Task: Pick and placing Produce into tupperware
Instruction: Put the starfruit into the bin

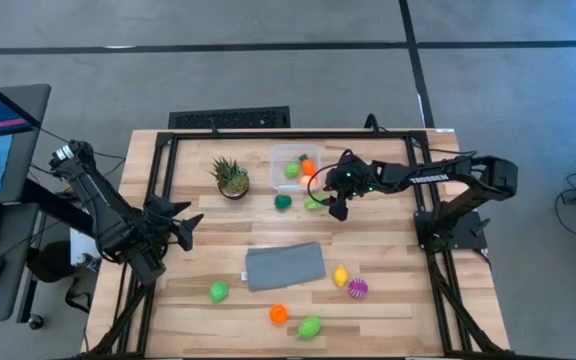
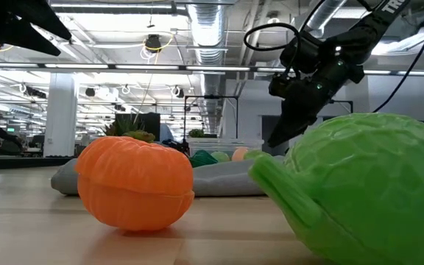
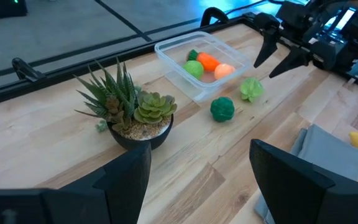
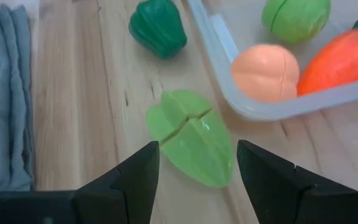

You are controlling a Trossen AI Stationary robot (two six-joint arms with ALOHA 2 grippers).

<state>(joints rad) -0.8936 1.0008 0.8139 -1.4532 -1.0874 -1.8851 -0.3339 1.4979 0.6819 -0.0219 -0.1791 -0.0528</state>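
R gripper point(image 4: 194, 168) part open, empty, over light-green leafy toy veg point(image 4: 191, 144) at 6 o'clock of clear plastic tub point(image 4: 253, 106): drop straight, centre fingers, then close.

the high view looks straight down on the whole table point(image 1: 388, 300). the low view sits at table height, close behind an orange toy point(image 2: 135, 184). each wrist view looks forward past its own fingers; both share the tupperware point(image 3: 185, 53) point(image 4: 272, 109).

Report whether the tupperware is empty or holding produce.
Holding produce: the tupperware contains a light green piece, an orange one and a peach one.
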